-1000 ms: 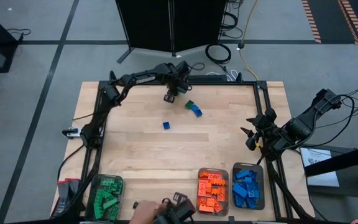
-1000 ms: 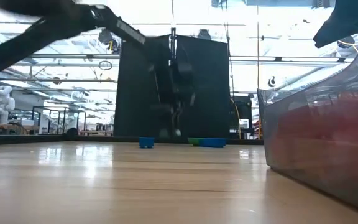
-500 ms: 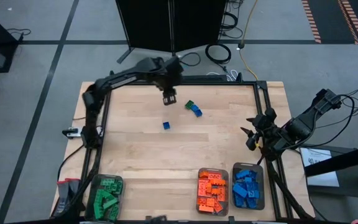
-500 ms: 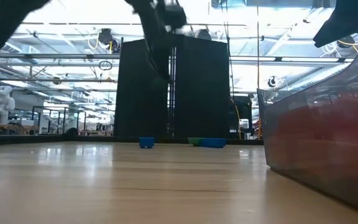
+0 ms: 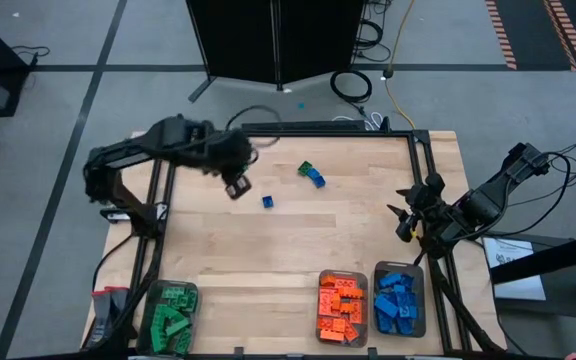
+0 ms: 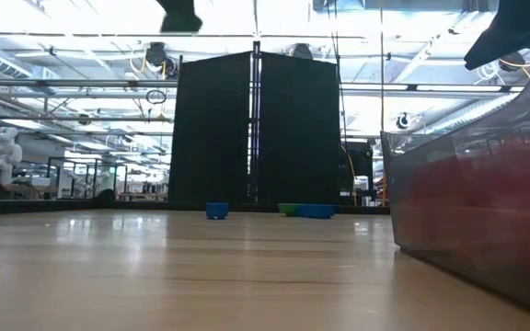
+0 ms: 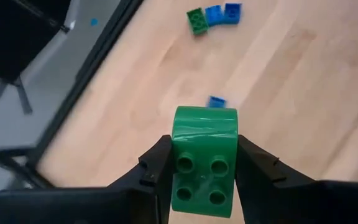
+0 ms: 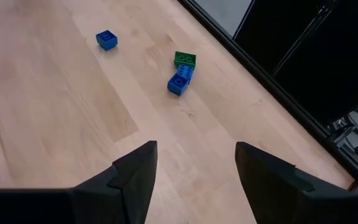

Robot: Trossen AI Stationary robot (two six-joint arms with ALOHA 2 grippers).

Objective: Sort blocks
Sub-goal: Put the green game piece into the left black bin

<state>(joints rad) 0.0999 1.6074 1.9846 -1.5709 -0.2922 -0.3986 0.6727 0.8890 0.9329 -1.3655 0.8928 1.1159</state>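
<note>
From above, the pale wooden counter point(image 5: 298, 250) carries three clear rectangular plastic trays along its near edge: one of green bricks point(image 5: 171, 315), one of orange bricks point(image 5: 342, 307), one of blue bricks point(image 5: 399, 299). Loose on the boards lie a single small blue studded brick point(image 5: 267, 201) and, farther back, a green brick point(image 5: 305, 169) in a row with two blue bricks point(image 5: 316, 178). The left claw point(image 5: 236, 186) hangs over the counter's left part, near the single blue brick; its load cannot be made out here. The right claw point(image 5: 404, 222) waits at the right edge.

The low view shows the loose bricks as a thin blue and green line far across the boards, and the wall of a tray close by on the right; the arms barely show.

The left wrist view alone reveals the grip: the left claw point(image 7: 205, 177) pinches a green studded plastic brick point(image 7: 204, 159), studs facing the camera, held above the counter.

The right wrist view shows the right claw point(image 8: 195, 171) spread, with nothing between its fingers.
</note>
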